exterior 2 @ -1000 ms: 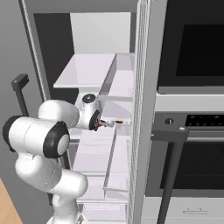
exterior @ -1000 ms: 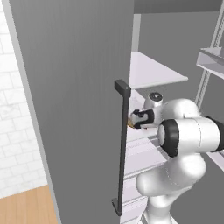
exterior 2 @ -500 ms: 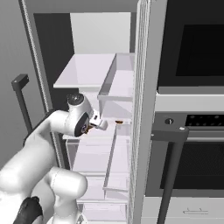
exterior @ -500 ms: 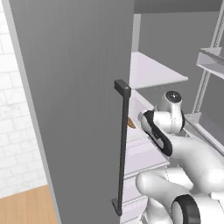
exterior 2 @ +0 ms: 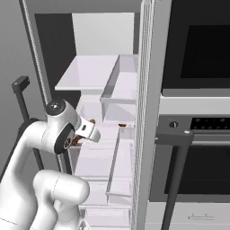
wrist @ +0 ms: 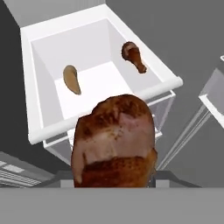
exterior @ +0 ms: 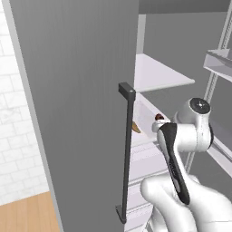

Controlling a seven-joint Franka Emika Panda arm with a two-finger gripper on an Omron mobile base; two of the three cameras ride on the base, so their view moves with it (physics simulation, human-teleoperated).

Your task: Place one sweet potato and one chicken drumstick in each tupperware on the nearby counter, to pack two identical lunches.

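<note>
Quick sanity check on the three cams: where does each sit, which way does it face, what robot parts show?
Left base view: behind-left, facing past the grey fridge door to the shelves; white arm lower right.
Right base view: behind-right, facing the open fridge and oven; arm lower left.
Hand view: on the hand, looking along the jaws at the held chicken drumstick above a white drawer holding a sweet potato and a second drumstick.
Both base views share arm and shelves.
</note>
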